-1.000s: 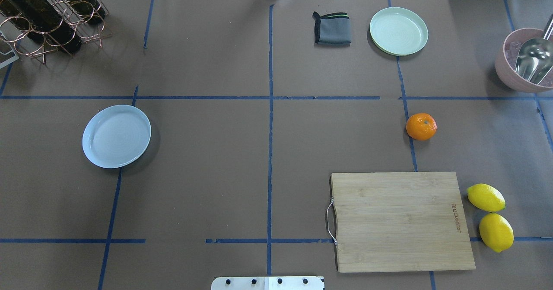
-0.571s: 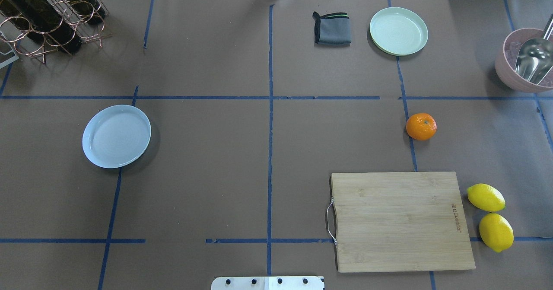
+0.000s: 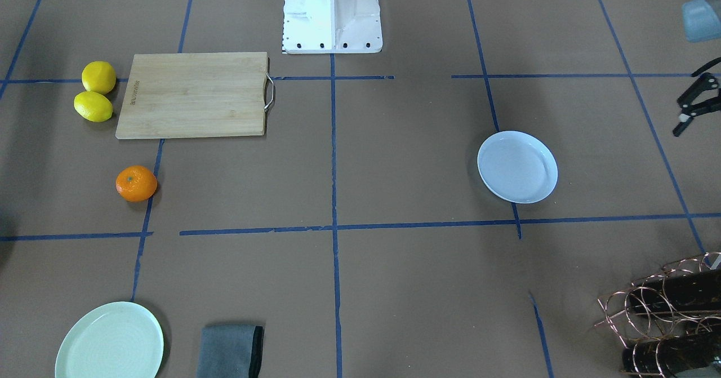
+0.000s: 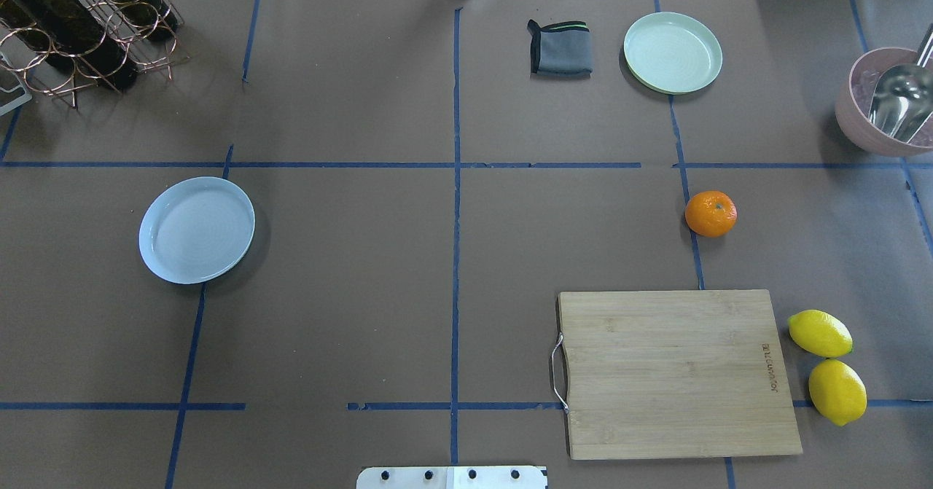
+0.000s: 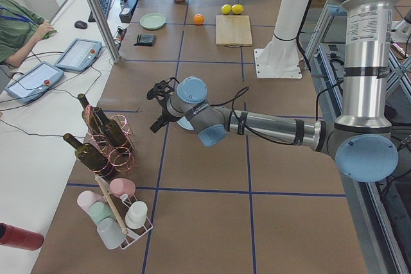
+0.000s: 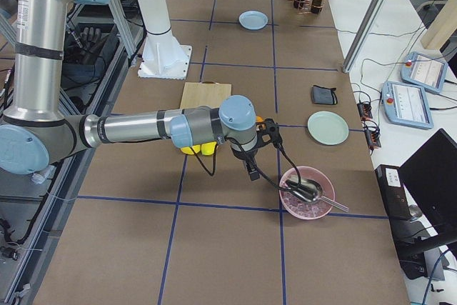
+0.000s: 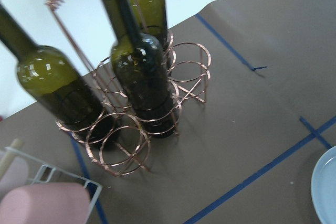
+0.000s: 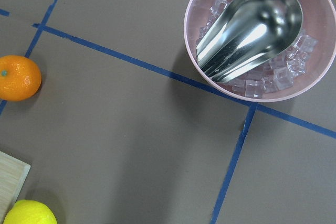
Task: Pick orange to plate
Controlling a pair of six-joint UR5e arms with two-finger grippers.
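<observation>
Paper in brown, crossed by blue tape lines, covers the table [image 4: 350, 256]. The silver left arm [image 5: 270, 126] reaches out over the table's left end. Its black left gripper [image 3: 691, 105] hangs there with fingers spread apart and nothing between them. The right arm [image 6: 136, 128] stretches over the right end, and its right gripper [image 6: 258, 153] hangs near the bowl; its fingers are parted.

A rectangular bamboo cutting board [image 4: 674, 372] with a wire handle lies by the robot-side edge, on the right half. A copper wire rack [image 4: 87, 30] holding dark green wine bottles stands in the far left corner. A pink bowl [image 4: 853, 124] of ice cubes [image 8: 262, 85] with a steel scoop [image 8: 252, 30] sits at the right end. The round bluish-white plate [image 4: 197, 230] lies bare on the left half, midway between the far and near edges. A mint-green plate [image 4: 673, 52] and a folded grey cloth [image 4: 561, 55] sit side by side along the far edge. Two yellow lemons [image 4: 820, 333] touch each other just beside the board's right side. The small round orange [image 4: 711, 213] rests on the right half between board and mint-green plate, well apart from the bluish-white plate and both grippers.
</observation>
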